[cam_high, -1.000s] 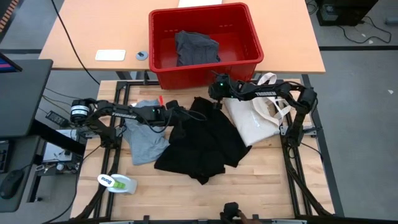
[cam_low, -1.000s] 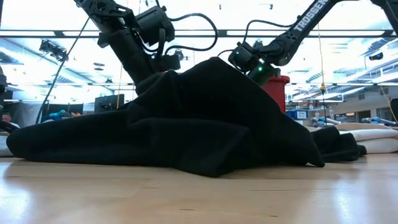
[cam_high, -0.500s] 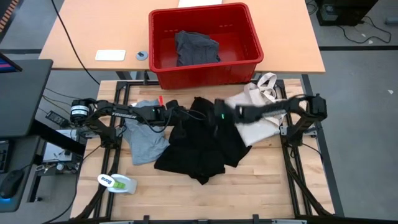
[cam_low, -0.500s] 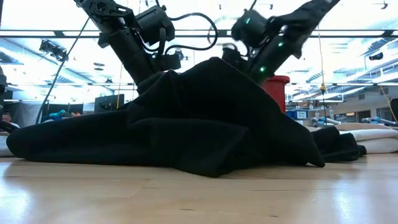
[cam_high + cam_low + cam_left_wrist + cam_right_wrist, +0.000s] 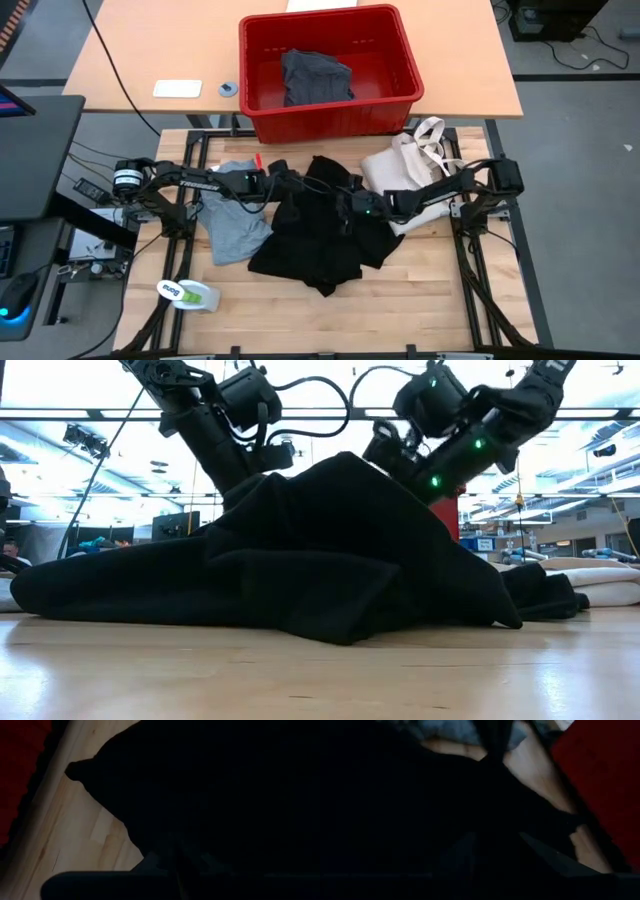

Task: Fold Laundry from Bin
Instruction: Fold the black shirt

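A large black garment (image 5: 320,225) lies crumpled mid-table, its far part raised into a hump (image 5: 345,465). My left gripper (image 5: 291,185) is shut on its far left part. My right gripper (image 5: 346,206) hangs over the garment's middle right with its fingers (image 5: 462,852) apart and black cloth below them. A light grey T-shirt (image 5: 235,222) lies flat to the left, partly under the left arm. The red bin (image 5: 330,100) stands beyond the table's far edge with a dark grey garment (image 5: 315,78) inside. My left gripper holds the black garment by its far left part (image 5: 268,482), coming in slanting downward from the table's left. That part is lifted off the table and the rest lies on the wood. The pinch itself is lost in the dark cloth. My right gripper: I cannot tell whether its fingers touch the black cloth.
A cream tote bag (image 5: 410,180) lies at the far right, under the right arm. A white and green object (image 5: 190,295) sits near the front left corner. Bare wood (image 5: 420,300) lies in front of the garment.
My right gripper has swung from the far edge beside the bin and tote bag toward the near edge, and now hangs over the black garment's middle right. The black garment keeps its shape.
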{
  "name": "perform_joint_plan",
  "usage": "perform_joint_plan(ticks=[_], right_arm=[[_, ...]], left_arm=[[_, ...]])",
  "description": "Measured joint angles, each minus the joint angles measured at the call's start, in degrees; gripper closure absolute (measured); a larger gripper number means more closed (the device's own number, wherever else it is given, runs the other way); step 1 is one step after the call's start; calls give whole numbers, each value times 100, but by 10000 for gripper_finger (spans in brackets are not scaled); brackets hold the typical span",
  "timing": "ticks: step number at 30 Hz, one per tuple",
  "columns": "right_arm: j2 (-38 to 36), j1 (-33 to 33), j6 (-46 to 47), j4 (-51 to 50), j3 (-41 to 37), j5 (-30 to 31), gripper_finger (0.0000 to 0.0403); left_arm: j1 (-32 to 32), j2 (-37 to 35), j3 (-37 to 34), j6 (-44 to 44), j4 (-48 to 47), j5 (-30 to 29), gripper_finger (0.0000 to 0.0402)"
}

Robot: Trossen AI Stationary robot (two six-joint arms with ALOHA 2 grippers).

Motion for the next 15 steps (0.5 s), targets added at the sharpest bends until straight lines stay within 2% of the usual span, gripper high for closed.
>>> perform_joint_plan(ticks=[5,9,15], right_arm=[[437,-5,129,23,33,133,252],[599,6,130,141,35,392,252],[765,-42,132,199,42,445,263]], left_arm=[[0,0,-2,2,123,-1,390],[0,0,-2,7,133,-2,390],[0,0,-2,9,133,-1,390]])
